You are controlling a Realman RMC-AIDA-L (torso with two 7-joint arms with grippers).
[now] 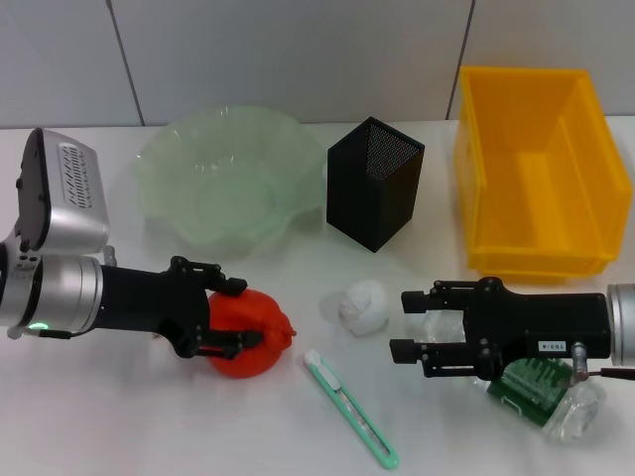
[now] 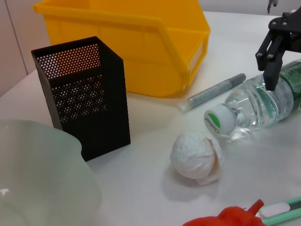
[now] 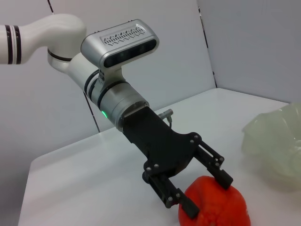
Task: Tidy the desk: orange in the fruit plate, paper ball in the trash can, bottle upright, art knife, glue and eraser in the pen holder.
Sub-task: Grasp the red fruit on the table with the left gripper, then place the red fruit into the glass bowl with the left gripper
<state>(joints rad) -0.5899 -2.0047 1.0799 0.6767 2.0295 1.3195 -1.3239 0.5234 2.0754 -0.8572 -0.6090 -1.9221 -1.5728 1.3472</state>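
- Left pincer (image 1: 236, 312): fingers either side of orange (image 1: 250, 332), touching it; orange resting on surface (image 1: 119, 416) in front of fruit plate (image 1: 179, 149).
- Right pincer (image 1: 405, 324): parted, holding nothing, above lying bottle (image 2: 254, 106).
- Paper ball (image 1: 361, 305): between both pincers.
- Knife (image 1: 352, 409): flat near front edge.
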